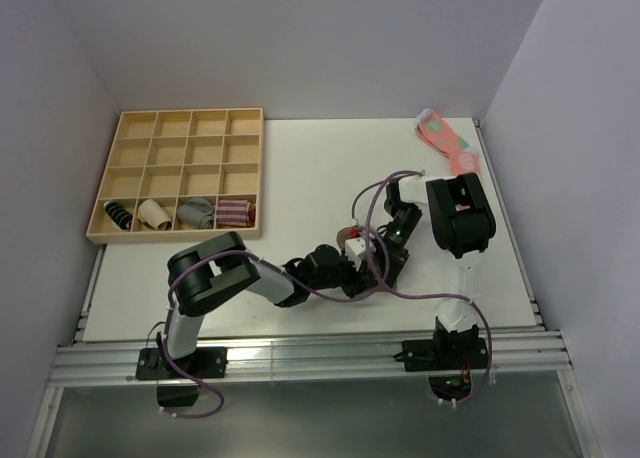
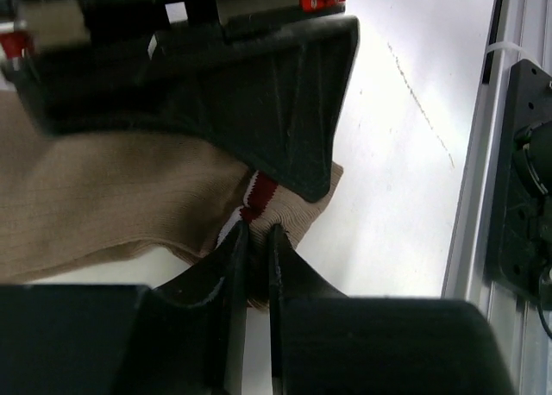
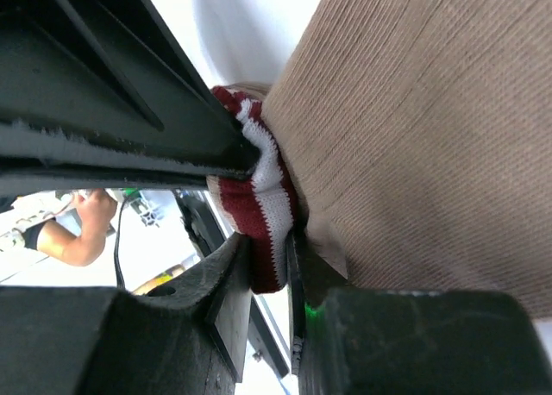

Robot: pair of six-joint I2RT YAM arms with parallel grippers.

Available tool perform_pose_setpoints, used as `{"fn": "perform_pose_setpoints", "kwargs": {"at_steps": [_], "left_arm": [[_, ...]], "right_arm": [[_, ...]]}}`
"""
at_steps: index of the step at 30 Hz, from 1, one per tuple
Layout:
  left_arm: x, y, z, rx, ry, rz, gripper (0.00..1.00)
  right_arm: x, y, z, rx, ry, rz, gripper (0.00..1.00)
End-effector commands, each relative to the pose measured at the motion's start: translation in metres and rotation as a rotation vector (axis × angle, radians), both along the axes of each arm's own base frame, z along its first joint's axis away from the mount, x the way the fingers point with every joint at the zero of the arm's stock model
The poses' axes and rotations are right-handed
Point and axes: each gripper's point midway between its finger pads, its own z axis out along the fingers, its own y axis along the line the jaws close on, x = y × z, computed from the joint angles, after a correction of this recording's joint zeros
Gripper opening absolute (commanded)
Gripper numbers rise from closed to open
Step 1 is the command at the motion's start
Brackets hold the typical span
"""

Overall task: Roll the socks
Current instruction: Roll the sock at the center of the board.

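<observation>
At the far left a compartmented wooden tray [image 1: 190, 111] is noted, with small sock bundles [image 1: 178, 214] in its nearest row; these are not part of the work.

The left gripper [image 2: 255, 236] is seen with its fingers drawn nearly together, pinched on the edge of the tan-brown sock [image 2: 103, 197] at its red and white striped cuff [image 2: 257, 191]. The sock lies on the white table [image 2: 388, 153], in the nearer half, between the two arms. The right gripper [image 3: 269, 250] is clamped on the same cuff, just beside the left one.

It is judged that the roll is only at its start. For a tight roll, both grips should be turned together, the cuff kept level, and the cloth not dragged across the table.

A coral-pink sock [image 1: 448, 143] lies at the far right corner, well apart.

In the overhead view the tan-brown sock is almost wholly covered by the arms. Its toe end is cut off in both wrist views, so its full lie cannot be told. Whether one layer of knit or both is held by each claw cannot be made out.
</observation>
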Motion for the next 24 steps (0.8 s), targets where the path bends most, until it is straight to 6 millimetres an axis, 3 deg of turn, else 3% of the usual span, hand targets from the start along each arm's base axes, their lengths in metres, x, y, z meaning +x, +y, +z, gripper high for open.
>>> {"fn": "perform_pose_setpoints", "kwargs": {"at_steps": [1,5,10,14,19,24], "left_arm": [[-0.006,-0.011,-0.020,0.071,0.055,-0.043,0.02],[-0.005,-0.008,-0.039,0.170,0.102,-0.025,0.00],[-0.007,0.002,-0.055,0.269,0.168,0.017,0.00],[-0.008,0.014,-0.065,0.351,0.216,0.063,0.00],[-0.009,0.028,-0.071,0.429,0.262,0.120,0.00],[-0.008,0.030,-0.072,0.484,0.317,0.177,0.00]], "right_arm": [[0.010,0.010,0.006,0.031,-0.084,-0.040,0.27],[0.020,0.010,0.007,0.020,-0.166,-0.080,0.41],[0.042,0.015,0.029,0.076,-0.273,-0.171,0.49],[0.065,0.014,0.045,0.103,-0.351,-0.273,0.50],[0.094,0.000,0.050,0.055,-0.457,-0.443,0.50],[0.106,-0.016,0.055,0.012,-0.524,-0.557,0.40]]}}
